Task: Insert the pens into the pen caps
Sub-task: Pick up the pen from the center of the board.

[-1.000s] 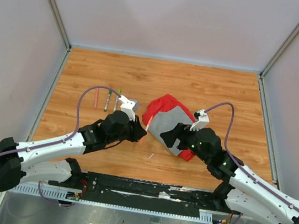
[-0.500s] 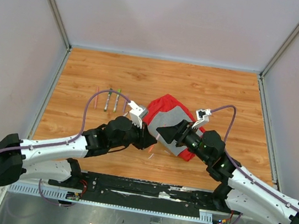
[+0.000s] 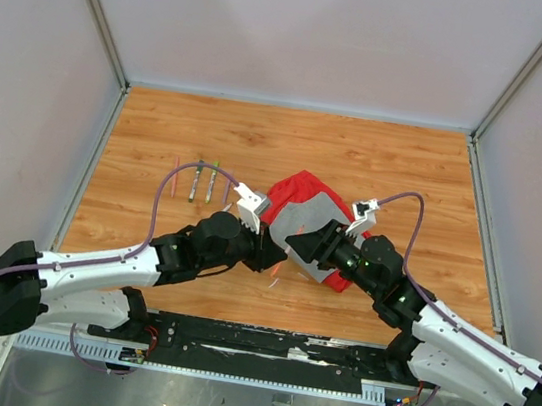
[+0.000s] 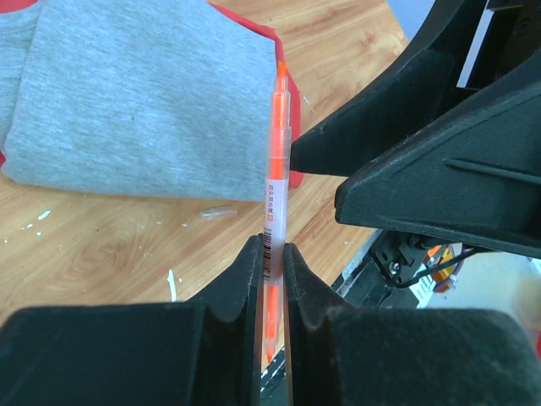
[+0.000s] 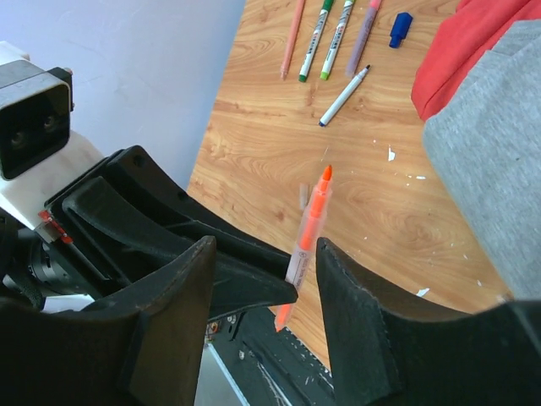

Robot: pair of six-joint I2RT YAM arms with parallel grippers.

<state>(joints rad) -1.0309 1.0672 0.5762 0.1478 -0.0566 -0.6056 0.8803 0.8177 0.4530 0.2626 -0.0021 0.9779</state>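
Observation:
My left gripper point(image 4: 270, 258) is shut on an orange pen point(image 4: 276, 161) and holds it by the clear barrel above the table, its orange end pointing away. My right gripper point(image 5: 264, 245) is open, one finger on each side of that orange pen point(image 5: 308, 228), which lies close to the right-hand finger point(image 5: 351, 296). From above, the left gripper point(image 3: 269, 253) and the right gripper point(image 3: 296, 242) meet tip to tip at the table's middle front. Several more pens point(image 5: 325, 38) lie in a row at the far left, with a blue pen cap point(image 5: 400, 28) beside them.
A red-and-grey cloth point(image 3: 309, 219) lies folded under and behind the right gripper. A loose white pen with a dark tip point(image 5: 344, 95) lies near the row. A small clear tube piece point(image 4: 218, 213) and white scraps lie on the wood.
Both grippers have come together at the table's middle. The right jaws have narrowed around the orange pen that the left gripper holds.

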